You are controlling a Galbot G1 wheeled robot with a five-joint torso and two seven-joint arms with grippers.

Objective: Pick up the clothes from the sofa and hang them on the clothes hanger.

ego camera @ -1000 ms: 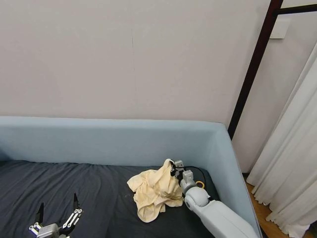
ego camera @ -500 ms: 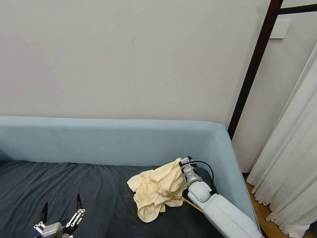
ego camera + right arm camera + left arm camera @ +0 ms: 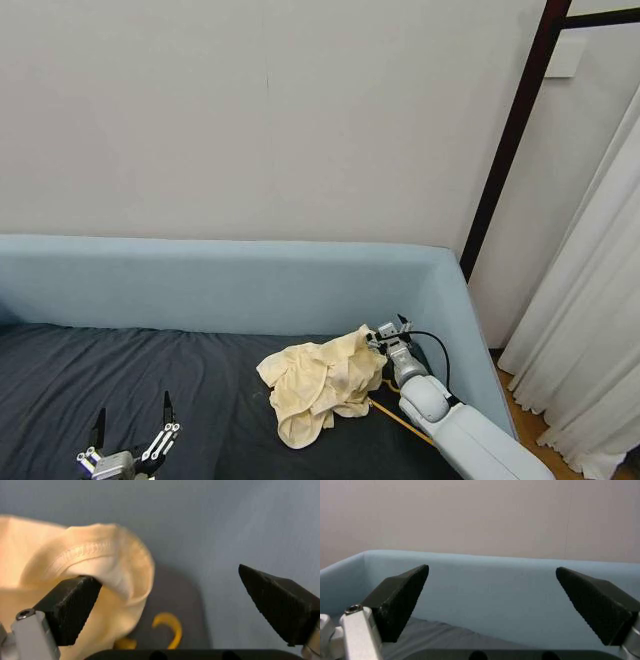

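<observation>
A crumpled cream garment (image 3: 318, 382) lies on the dark seat of the sofa (image 3: 150, 370), near its right end. My right gripper (image 3: 386, 338) hovers at the garment's upper right edge, by the sofa's side wall. In the right wrist view it (image 3: 170, 575) is open, and a hemmed fold of the garment (image 3: 85, 566) rests against one finger, not between the two. A yellow curved piece (image 3: 167, 624) pokes out under the cloth, and a thin yellow bar (image 3: 402, 421) lies beside the arm. My left gripper (image 3: 132, 448) hangs open high over the seat, facing the backrest (image 3: 495, 592).
The light blue backrest (image 3: 220, 285) and right side wall (image 3: 455, 330) close in the seat. A dark wooden post (image 3: 510, 140) rises past the sofa's right end, with a white curtain (image 3: 590, 340) beside it. Bare dark seat lies between my left gripper and the garment.
My right gripper has moved right, from the garment's raised peak toward the side wall, and the cloth's top edge has spread right and sunk. The left gripper drifted slightly right and lower.
</observation>
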